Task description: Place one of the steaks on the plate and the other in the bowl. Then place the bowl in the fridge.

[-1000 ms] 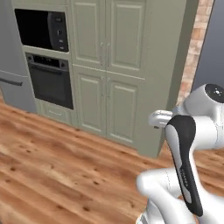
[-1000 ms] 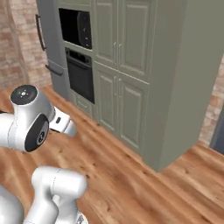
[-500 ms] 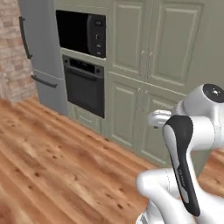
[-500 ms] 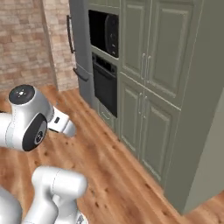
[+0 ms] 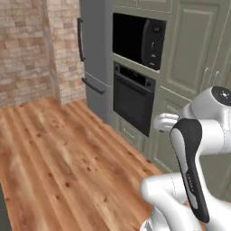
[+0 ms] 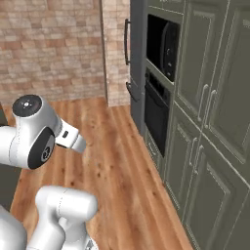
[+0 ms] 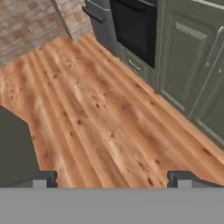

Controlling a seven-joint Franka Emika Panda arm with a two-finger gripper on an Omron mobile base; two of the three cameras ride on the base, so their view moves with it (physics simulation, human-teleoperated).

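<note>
1. Facing a kitchen wall, the base cameras show the fridge [image 5: 97, 67] standing closed at the left end of the cabinet run, against a brick wall [image 5: 31, 45].
2. The fridge is grey, with dark bar handles [image 5: 80, 39] on its front. It is well apart from the arm.
3. Just right of the fridge sits a built-in microwave [image 5: 137, 38] above a black-windowed wall oven [image 5: 133, 99].
4. Green-grey cabinet doors [image 6: 210, 112] continue to the right of the oven.
5. The gripper [image 7: 113, 178] is released: in the hand view its two dark fingertips [image 7: 43, 178] stand wide apart with nothing between them.
6. The hand view looks down on bare wooden floor [image 7: 100, 113], with the oven and cabinet fronts along its upper edge.
</note>
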